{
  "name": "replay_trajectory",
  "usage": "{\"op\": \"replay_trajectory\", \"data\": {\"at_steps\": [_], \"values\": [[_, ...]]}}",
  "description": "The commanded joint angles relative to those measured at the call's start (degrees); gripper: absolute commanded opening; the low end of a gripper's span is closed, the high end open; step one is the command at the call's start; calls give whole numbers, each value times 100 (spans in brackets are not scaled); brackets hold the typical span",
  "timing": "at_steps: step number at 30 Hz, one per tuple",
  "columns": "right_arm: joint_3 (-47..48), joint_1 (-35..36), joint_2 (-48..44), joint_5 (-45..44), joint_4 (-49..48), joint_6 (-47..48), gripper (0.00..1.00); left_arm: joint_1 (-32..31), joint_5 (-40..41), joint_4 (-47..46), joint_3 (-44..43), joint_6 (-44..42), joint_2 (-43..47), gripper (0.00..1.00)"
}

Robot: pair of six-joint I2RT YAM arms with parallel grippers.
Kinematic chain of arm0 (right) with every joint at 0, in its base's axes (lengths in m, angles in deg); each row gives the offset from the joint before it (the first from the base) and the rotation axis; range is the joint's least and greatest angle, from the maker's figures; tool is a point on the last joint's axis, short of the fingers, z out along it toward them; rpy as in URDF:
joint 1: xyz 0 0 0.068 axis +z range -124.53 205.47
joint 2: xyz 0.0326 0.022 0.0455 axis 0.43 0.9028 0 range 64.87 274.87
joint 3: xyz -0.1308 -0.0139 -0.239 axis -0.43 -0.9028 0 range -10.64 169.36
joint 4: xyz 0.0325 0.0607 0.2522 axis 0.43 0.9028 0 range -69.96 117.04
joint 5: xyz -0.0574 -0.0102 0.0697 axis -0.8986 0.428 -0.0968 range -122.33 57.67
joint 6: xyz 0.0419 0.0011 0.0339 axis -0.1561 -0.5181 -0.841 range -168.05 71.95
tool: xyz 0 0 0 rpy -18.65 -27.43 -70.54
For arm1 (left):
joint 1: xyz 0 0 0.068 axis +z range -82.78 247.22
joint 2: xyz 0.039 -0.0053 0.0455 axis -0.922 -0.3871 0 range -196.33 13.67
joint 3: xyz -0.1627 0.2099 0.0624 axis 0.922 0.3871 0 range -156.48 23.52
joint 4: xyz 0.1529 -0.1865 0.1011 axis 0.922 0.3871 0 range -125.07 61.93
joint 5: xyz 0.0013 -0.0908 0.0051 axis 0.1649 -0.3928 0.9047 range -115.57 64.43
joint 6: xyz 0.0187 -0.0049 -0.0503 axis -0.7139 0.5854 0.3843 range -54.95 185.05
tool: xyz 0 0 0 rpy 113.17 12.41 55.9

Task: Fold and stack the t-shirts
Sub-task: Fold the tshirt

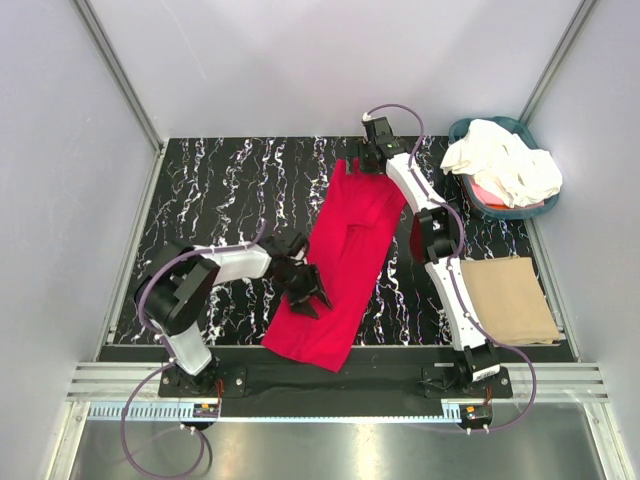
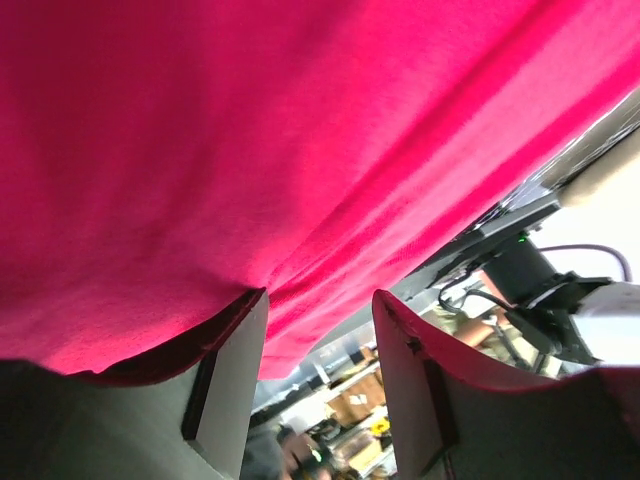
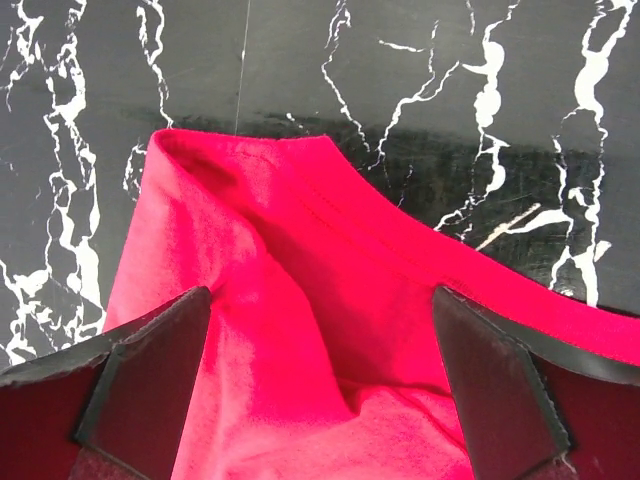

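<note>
Jaws apart on both: right gripper [image 3: 320, 300] splayed above the red t-shirt [image 1: 345, 265] far edge, left gripper [image 2: 318, 300] above its near part. Risk: unclamped cloth slips off, and the fold probably collapses.

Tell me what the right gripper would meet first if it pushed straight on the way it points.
Most likely the red t-shirt: it lies just ahead of the right gripper, between its open fingers, with the table beneath.

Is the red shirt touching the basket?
Apart. The top view shows bare black table between the red shirt and the basket.
</note>
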Motion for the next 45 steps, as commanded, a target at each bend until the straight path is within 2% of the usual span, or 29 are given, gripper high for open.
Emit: {"op": "replay_trajectory", "data": {"at_steps": [1,6,13,18,23,30,37,40,45], "values": [[-207,-24,-725,182,-77,91,100,-244,774,-158,-5,492,412,54],[-883,-7,-1901,-239,468,-296,100,-253,1178,518,-285,283,1441,56],[-1648,72,-2730,-434,1539,-937,100,-244,1109,993,-515,-271,2356,59],[-2693,142,-3038,-749,1594,-1667,100,-235,1354,1195,-725,-825,2340,64],[-2924,292,-2810,-856,1471,-1966,100,-270,1740,1196,-928,-1694,1971,67],[-2713,476,-2108,-1005,1278,-1861,100,-384,1891,1038,-929,-2170,847,70],[-2091,599,-1299,-804,1207,-1546,100,-429,1768,502,-708,-1775,178,70],[-1327,670,-746,-698,1242,-1142,99,-429,1724,292,-726,-1590,72,71],[457,670,299,-663,1155,-894,100,-394,1575,220,-1191,-1274,-445,71]]}}
